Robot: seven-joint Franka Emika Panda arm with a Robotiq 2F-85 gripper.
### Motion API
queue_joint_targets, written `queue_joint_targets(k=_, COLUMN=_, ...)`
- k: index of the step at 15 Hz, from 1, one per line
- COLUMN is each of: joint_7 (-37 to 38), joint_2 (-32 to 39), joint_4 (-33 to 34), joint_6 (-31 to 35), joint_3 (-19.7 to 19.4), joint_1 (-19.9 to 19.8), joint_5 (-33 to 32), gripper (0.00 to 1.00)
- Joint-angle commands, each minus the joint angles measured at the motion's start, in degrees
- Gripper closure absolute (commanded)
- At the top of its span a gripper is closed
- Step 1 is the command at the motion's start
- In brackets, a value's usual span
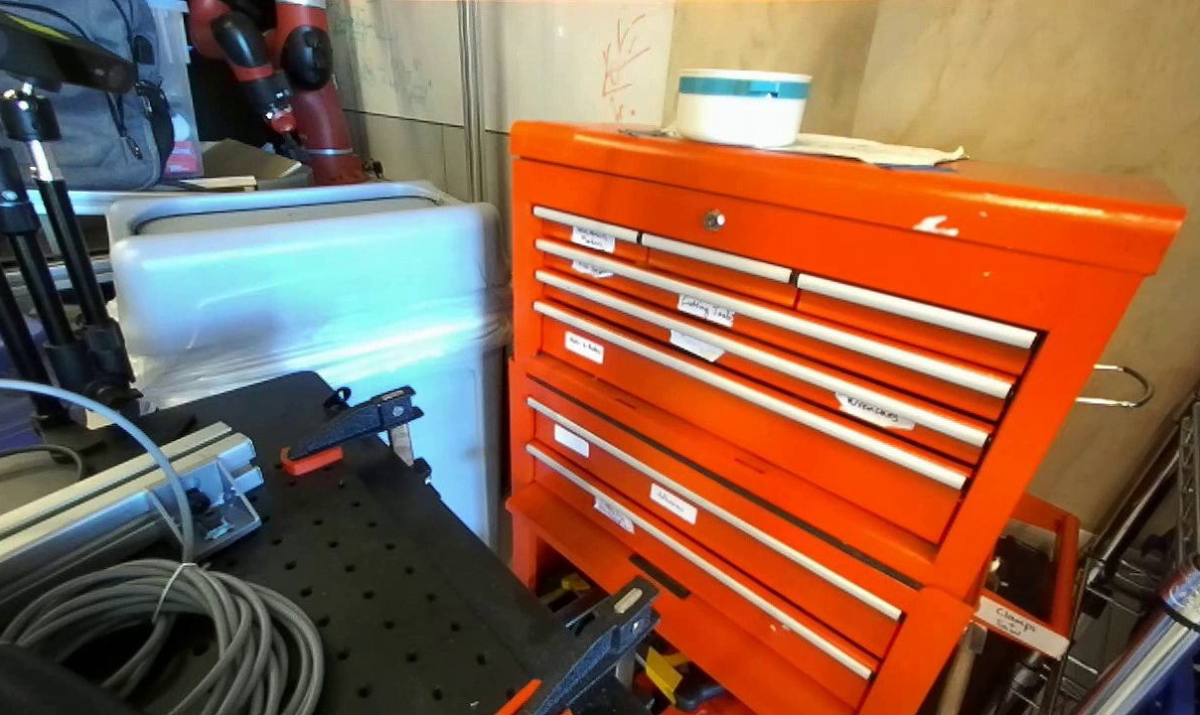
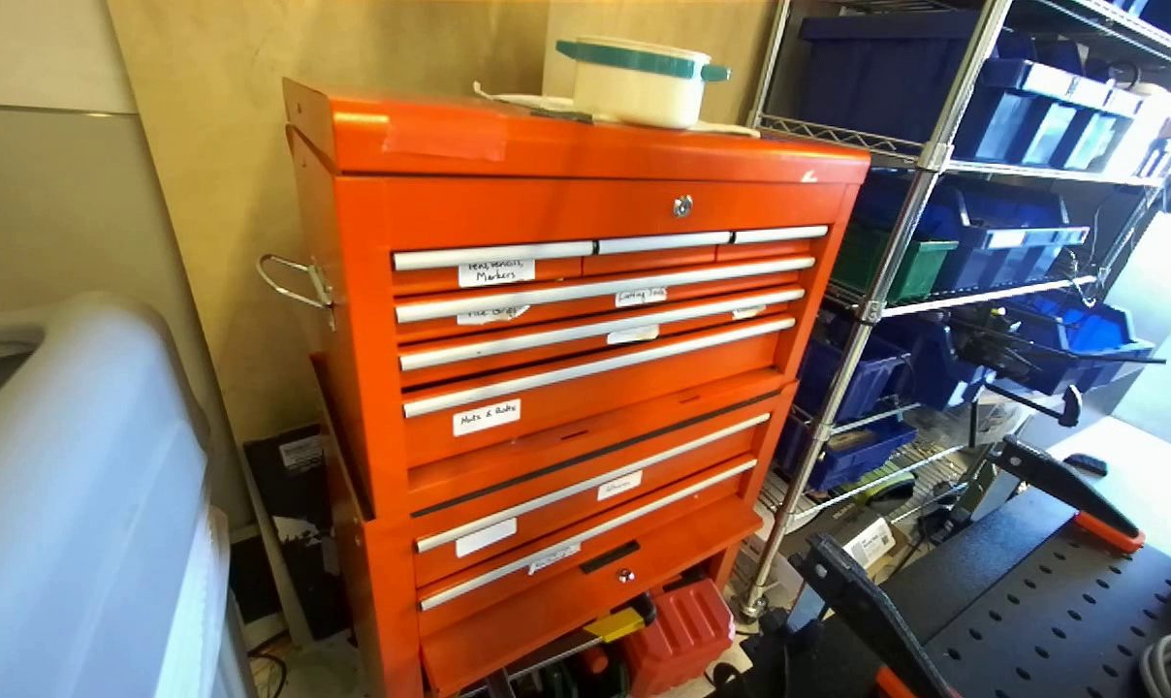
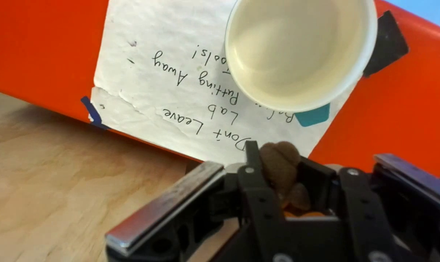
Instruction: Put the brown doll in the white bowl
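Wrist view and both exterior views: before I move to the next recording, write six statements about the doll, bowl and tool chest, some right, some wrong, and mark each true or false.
1. The white bowl stands on a paper sheet atop the tool chest. True.
2. The paper sheet is blank. False: it carries handwriting, including "Putting Away".
3. The gripper holds the brown doll. True.
4. The brown doll lies inside the white bowl. False: it is in the gripper, outside the bowl's rim in the wrist view.
5. The white bowl is upside down. False: it is upright, its open side up.
6. A label on the tool chest reads "Nuts & Bolts". True.
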Motion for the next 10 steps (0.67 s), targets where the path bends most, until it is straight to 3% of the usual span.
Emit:
queue_joint_targets(k=1, joint_7=-2.1, joint_2=-1.9, joint_4=-3.7, joint_6=-2.1, joint_3=1.1, joint_1=-1.0, joint_5=2.0, gripper=0.96)
queue_joint_targets(k=10, joint_7=-3.7, joint_2=-3.0, joint_4=-11.4, joint_6=-3.3, joint_3=1.1, joint_1=-2.4, joint_5=4.3, gripper=0.96)
